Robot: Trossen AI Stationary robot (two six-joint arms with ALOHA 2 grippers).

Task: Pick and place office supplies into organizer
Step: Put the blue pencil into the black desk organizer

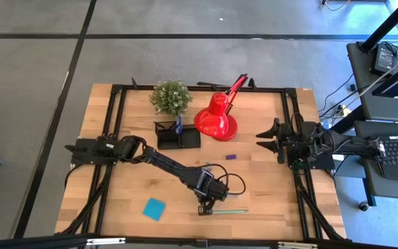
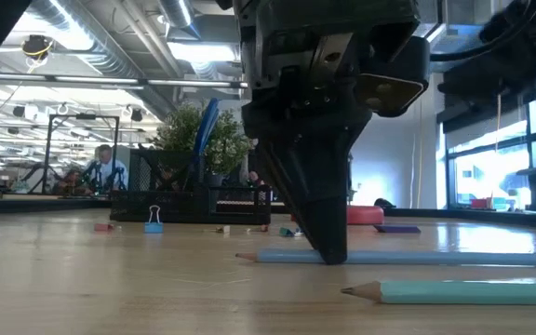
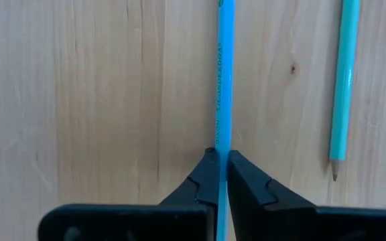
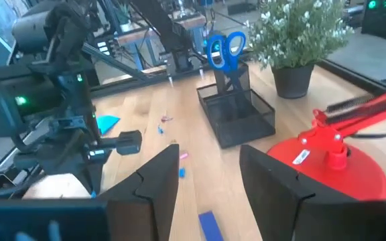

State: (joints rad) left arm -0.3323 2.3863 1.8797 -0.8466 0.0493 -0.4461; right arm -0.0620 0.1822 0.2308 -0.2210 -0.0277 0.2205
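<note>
**Left tool clamped on a blue pencil near the table's front edge**

The light wooden table (image 1: 130, 200) is bordered by black metal frame rails (image 1: 113, 111) and stands on a grey floor crossed by dark lines. In the low view the room beyond is a bright hall with ceiling ducts and a seated person far back.

The left tool (image 1: 205, 207) is down at the table's front middle, its fingers (image 3: 246, 184) clenched on a thin light-blue pencil (image 3: 222, 80) lying flat on the wood. A second, teal pencil (image 3: 344, 80) lies just beside it, parallel and apart. A square blue sticky-note pad (image 1: 154, 208) rests to the left, well clear of the arm.

The small black mesh organizer (image 1: 178, 135) sits towards the back, with blue-handled scissors (image 4: 224, 51) standing upright in it, in front of a small green potted plant (image 1: 171, 97) and left of a red desk lamp (image 1: 217, 117). A small purple piece (image 1: 231, 156) lies in front of the lamp. Tiny clips, one of them blue (image 2: 154, 221), dot the table near the organizer.

The right tool (image 1: 268, 137) hangs released at the right side, by the rail, with bare wood between it and the lamp.
</note>
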